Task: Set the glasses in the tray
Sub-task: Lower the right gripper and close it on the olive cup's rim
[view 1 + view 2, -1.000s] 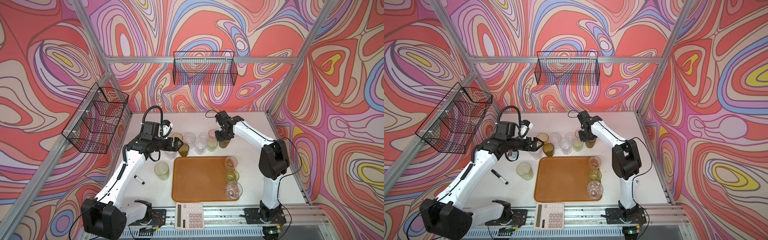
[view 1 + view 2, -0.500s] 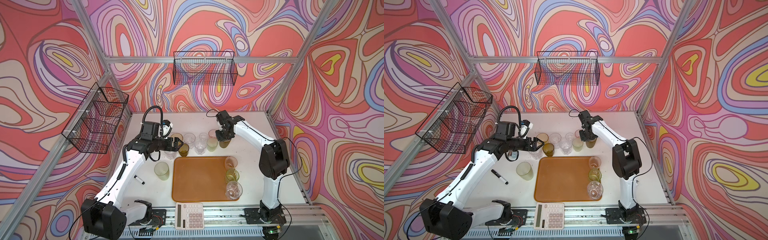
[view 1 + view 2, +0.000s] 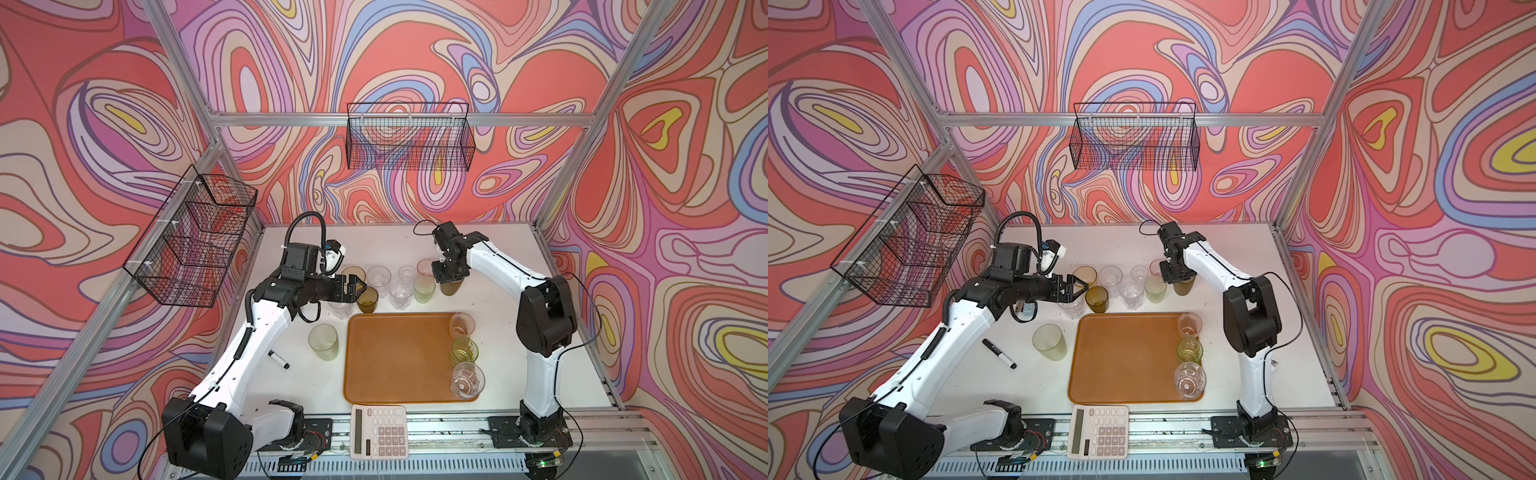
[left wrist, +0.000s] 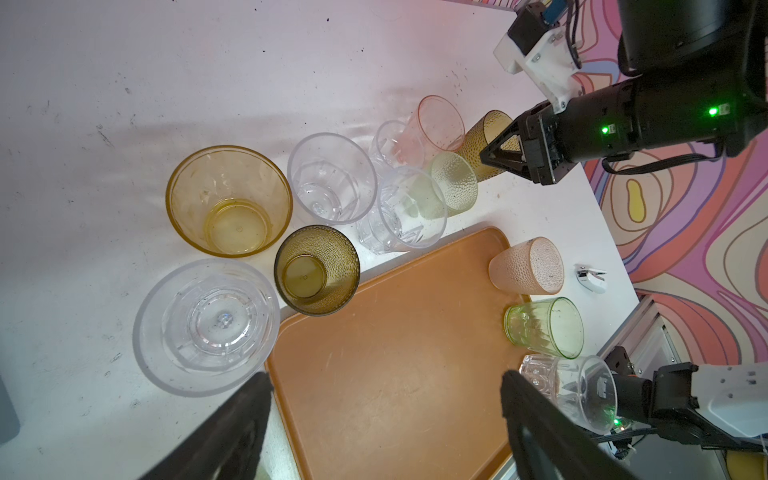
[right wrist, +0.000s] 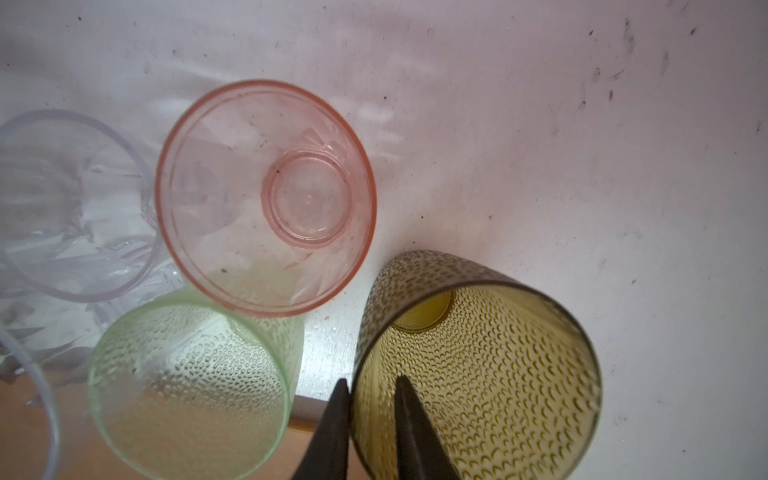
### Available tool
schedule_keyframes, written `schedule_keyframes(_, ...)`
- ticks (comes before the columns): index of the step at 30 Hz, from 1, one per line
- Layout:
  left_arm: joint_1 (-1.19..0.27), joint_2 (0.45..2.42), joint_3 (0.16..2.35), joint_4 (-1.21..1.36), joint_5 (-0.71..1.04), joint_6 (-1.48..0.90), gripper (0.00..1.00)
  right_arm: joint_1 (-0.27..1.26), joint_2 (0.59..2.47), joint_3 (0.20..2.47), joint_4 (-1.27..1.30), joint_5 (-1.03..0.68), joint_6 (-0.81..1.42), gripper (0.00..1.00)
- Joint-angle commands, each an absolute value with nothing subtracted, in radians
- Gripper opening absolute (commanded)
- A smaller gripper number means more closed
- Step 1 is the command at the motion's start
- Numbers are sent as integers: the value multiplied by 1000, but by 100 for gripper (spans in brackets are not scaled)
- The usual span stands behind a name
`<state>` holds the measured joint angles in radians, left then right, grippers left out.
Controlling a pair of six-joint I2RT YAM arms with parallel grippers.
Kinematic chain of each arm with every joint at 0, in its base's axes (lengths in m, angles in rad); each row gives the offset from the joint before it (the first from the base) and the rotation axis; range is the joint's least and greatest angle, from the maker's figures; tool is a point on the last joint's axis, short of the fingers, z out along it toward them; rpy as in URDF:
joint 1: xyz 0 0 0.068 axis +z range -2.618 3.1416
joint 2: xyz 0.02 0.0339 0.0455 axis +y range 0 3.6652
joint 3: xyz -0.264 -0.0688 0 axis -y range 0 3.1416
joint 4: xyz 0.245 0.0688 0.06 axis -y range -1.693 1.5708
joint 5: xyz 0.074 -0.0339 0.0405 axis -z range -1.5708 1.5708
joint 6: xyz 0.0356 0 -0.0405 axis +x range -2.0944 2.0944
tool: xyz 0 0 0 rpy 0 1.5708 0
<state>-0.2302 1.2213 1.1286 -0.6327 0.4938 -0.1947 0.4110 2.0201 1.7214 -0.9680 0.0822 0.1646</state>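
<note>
Now your right tool (image 5: 370,384) straddles the rim of an olive-brown dimpled see-through tumbler (image 5: 478,365) on the white bench (image 5: 582,124) behind the flat orange-brown rectangular tray (image 3: 399,361); you cannot tell whether it pinches. Your left tool (image 3: 356,288) gapes released beside a second olive-brown tumbler (image 3: 368,300). A pink dimpled tumbler (image 3: 461,326), a bright green tumbler (image 3: 463,351) and a clear faceted tumbler (image 3: 467,380) sit inside the tray.
</note>
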Motion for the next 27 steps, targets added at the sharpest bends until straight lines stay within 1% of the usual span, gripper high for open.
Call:
schedule_keyframes(1, -236, 1229, 1134, -648, 501, -182, 89, 404, 2039, 1715, -964, 94, 158, 18)
schedule_keyframes(12, -236, 1231, 1136, -647, 505, -181, 89, 405, 2029, 1715, -968, 106, 157, 13)
schedule_keyframes(22, -235, 1229, 1135, -646, 505, -182, 89, 404, 2009, 1702, -966, 118, 158, 4)
schedule_keyframes(25, -236, 1229, 1136, -649, 505, -181, 89, 405, 2002, 1701, -965, 122, 159, 0)
schedule_keyframes(27, -236, 1229, 1136, -649, 504, -181, 89, 404, 1993, 1697, -962, 123, 160, 0)
